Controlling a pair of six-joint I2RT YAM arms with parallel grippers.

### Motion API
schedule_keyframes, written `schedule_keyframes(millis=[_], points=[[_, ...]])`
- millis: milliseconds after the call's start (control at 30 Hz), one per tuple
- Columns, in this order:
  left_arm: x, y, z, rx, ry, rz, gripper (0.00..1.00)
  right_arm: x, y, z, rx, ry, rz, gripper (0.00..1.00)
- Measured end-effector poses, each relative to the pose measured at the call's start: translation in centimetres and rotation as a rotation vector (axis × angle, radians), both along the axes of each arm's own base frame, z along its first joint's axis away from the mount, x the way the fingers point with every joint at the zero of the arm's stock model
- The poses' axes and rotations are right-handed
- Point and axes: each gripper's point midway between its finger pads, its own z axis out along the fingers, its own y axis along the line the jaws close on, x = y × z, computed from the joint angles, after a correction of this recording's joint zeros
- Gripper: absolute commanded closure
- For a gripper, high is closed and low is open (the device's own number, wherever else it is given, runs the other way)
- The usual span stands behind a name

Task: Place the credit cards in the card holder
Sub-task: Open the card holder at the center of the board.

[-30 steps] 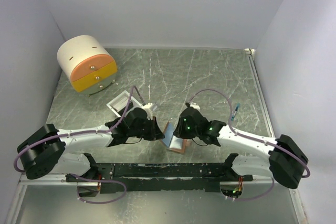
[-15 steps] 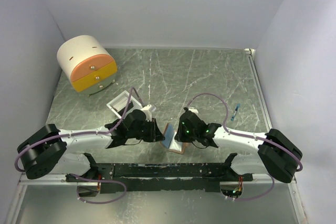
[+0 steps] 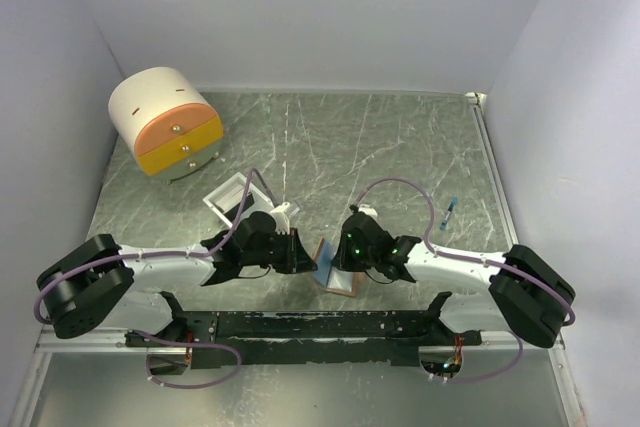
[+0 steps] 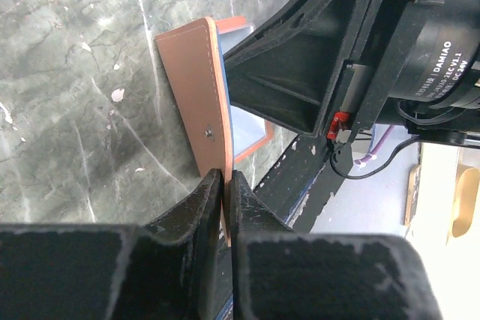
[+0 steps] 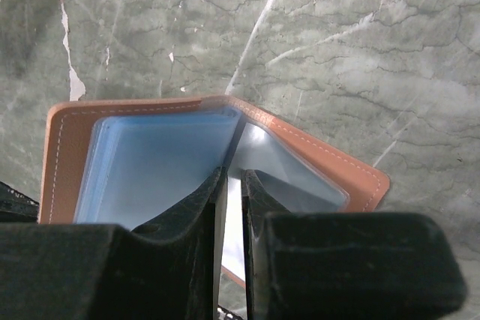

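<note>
The card holder (image 3: 326, 265) stands half open near the table's front edge, between my two grippers. In the left wrist view its salmon-brown cover (image 4: 191, 88) with the snap stud (image 4: 210, 133) is upright, and my left gripper (image 4: 226, 174) is shut on the cover's near edge. The right wrist view shows the pale blue pockets (image 5: 150, 162) spread open. My right gripper (image 5: 234, 171) reaches into the fold, its jaws closed to a thin slit around a pale inner leaf. From above, the left gripper (image 3: 303, 255) and right gripper (image 3: 342, 252) almost meet over the holder. No credit cards show.
A round cream-and-orange drawer unit (image 3: 165, 122) stands at the back left. A small white open box (image 3: 230, 197) lies just behind my left arm. A small blue object (image 3: 451, 211) lies at the right. The black mounting rail (image 3: 320, 325) runs right in front of the holder.
My right arm has come down into the card holder, and its jaws have narrowed. The left gripper has shifted slightly, still on the cover.
</note>
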Motion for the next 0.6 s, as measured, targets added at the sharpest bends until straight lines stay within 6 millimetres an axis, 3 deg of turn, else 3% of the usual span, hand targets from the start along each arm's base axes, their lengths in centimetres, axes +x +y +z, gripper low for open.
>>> schedule_keyframes(millis=[133, 367, 600], points=[[-0.1, -0.1, 0.2, -0.016, -0.003, -0.009, 0.93, 0.1, 0.1, -0.1, 0.002, -0.001, 0.0, 0.86], [-0.4, 0.2, 0.3, -0.035, -0.012, -0.01, 0.93, 0.2, 0.6, 0.0, 0.022, -0.012, 0.016, 0.85], [-0.7, 0.7, 0.7, -0.052, -0.029, -0.009, 0.93, 0.5, 1.6, 0.3, 0.055, -0.031, 0.043, 0.67]])
